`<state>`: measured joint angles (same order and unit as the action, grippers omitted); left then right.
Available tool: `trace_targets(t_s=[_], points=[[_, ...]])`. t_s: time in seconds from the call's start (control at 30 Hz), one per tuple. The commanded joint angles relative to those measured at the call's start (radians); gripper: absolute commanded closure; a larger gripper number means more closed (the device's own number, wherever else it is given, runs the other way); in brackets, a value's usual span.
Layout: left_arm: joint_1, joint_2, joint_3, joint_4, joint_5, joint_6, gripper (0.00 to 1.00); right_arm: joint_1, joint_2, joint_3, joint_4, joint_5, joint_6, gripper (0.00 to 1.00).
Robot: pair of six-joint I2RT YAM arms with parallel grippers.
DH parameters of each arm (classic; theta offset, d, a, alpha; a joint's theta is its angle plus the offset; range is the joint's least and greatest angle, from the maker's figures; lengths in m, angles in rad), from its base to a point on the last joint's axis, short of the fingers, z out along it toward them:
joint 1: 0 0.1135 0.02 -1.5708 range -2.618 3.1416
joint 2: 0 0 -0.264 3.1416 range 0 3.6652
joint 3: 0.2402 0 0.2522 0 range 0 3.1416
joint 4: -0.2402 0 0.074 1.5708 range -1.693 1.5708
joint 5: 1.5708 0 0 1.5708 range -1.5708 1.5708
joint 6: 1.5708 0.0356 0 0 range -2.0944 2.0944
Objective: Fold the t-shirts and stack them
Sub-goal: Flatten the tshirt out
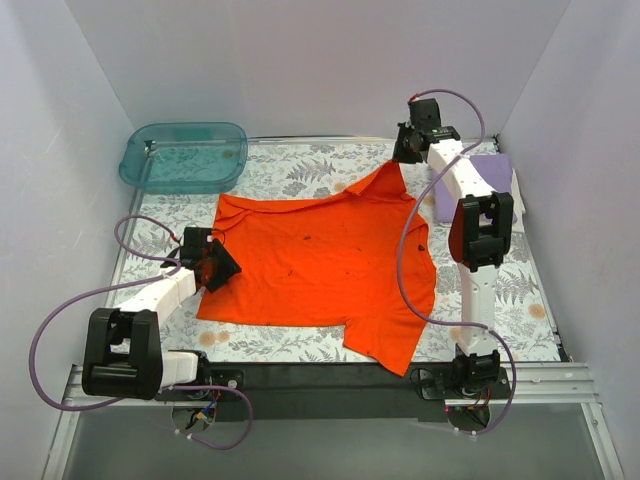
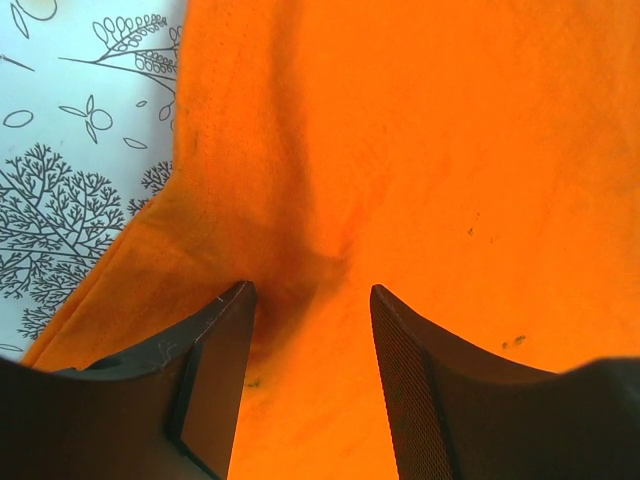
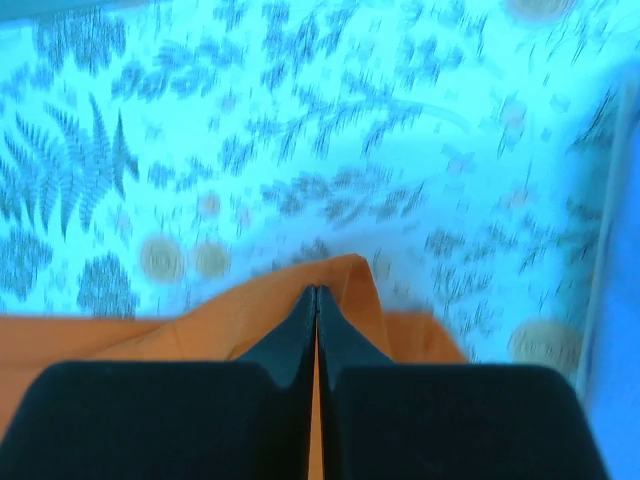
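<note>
The orange-red t-shirt (image 1: 320,265) lies spread on the patterned table, its far corner pulled up into a peak. My right gripper (image 1: 404,152) is shut on that far corner; in the right wrist view the gripper (image 3: 316,292) pinches the orange cloth (image 3: 240,315). My left gripper (image 1: 222,262) is open at the shirt's left edge; in the left wrist view it (image 2: 310,295) stands over the orange cloth (image 2: 430,150) with its jaws apart. The lavender t-shirt (image 1: 478,185) lies folded at the right, partly hidden by the right arm.
A translucent teal tub (image 1: 186,156) stands at the back left. White walls enclose the table on three sides. The floral tablecloth (image 1: 300,170) shows round the shirt. Purple cables loop from both arms.
</note>
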<state>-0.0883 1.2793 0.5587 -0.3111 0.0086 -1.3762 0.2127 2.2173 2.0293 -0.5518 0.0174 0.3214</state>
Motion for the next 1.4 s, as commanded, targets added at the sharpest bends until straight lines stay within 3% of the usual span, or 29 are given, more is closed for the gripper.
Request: trace_targets(t_s=[0.0,0.17,0.23,0.27,0.37,0.43,0.67,0.87,1.1,1.37], points=[[-0.002,0.031,-0.008,-0.129,0.033,0.002,0.53,-0.042,0.099,0.181,0.035,0.050,0.013,0.99],[-0.002,-0.003,-0.011,-0.171,0.031,-0.009,0.52,-0.085,0.099,0.114,0.196,0.076,0.099,0.95],[-0.002,-0.024,-0.011,-0.190,0.028,-0.012,0.51,-0.091,0.091,0.101,0.214,0.066,0.093,0.80],[-0.002,-0.046,-0.005,-0.198,0.030,-0.014,0.51,-0.093,0.076,0.098,0.214,0.050,0.078,0.64],[-0.002,-0.078,0.020,-0.224,0.024,-0.012,0.49,-0.081,0.018,0.037,0.220,-0.005,0.045,0.49],[-0.002,-0.100,0.039,-0.236,0.016,-0.011,0.47,-0.061,-0.020,-0.059,0.217,-0.013,0.030,0.44],[-0.002,-0.071,0.147,-0.212,-0.028,0.017,0.46,0.068,-0.266,-0.456,0.184,-0.088,-0.013,0.44],[-0.002,0.034,0.164,-0.140,-0.010,0.049,0.45,0.189,-0.360,-0.658,0.049,-0.082,-0.038,0.44],[-0.001,0.051,0.081,-0.098,0.004,0.049,0.44,0.235,-0.468,-0.902,-0.005,-0.077,-0.001,0.44],[0.004,-0.018,-0.029,-0.196,-0.125,-0.069,0.44,0.234,-0.599,-1.164,-0.028,-0.069,0.002,0.44]])
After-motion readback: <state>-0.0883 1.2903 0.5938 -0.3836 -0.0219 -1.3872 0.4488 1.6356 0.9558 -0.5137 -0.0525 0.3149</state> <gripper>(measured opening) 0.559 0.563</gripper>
